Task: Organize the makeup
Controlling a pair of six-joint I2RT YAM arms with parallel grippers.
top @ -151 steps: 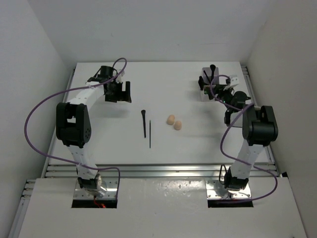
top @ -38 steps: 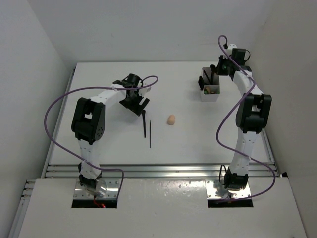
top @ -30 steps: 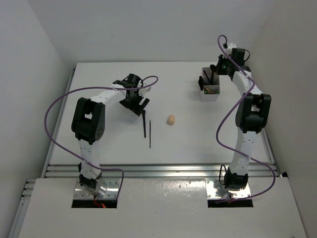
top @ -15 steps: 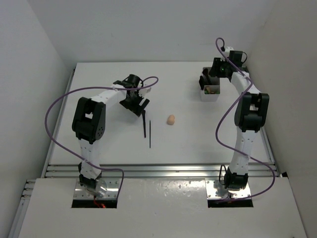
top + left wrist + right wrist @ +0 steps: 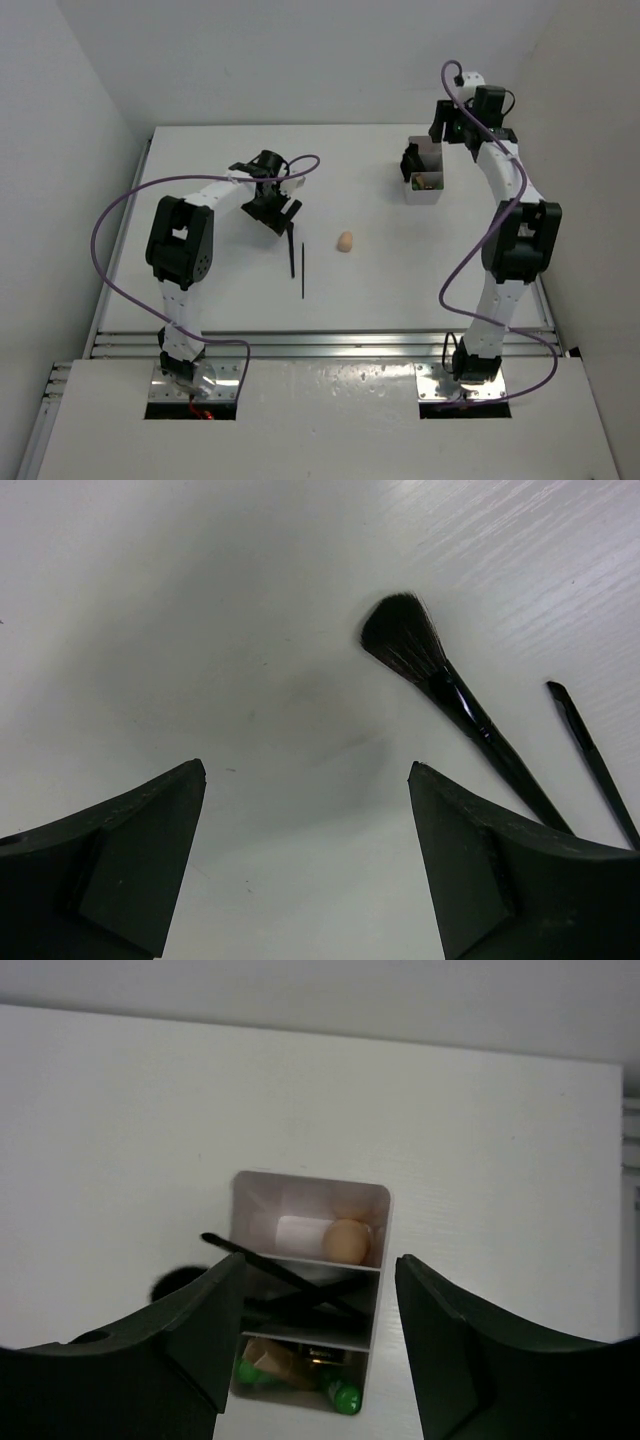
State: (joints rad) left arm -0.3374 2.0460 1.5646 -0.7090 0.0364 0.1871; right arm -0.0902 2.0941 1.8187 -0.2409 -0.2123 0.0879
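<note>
Light, stiff and thin, the brush [image 5: 450, 695] is judged best pinched mid-handle by the left claw [image 5: 303, 780], spread apart; the right claw [image 5: 318, 1260] is spread too.

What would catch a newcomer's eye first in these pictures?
A beige sponge lies alone mid-table, with a black brush and thin pencil beside the open left gripper. At the far right, the right gripper hangs open above the compartment box, which holds a second sponge.

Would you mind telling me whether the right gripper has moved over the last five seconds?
Yes. The right gripper moved farther out, from beside the near right corner of the box to above its far end.
</note>
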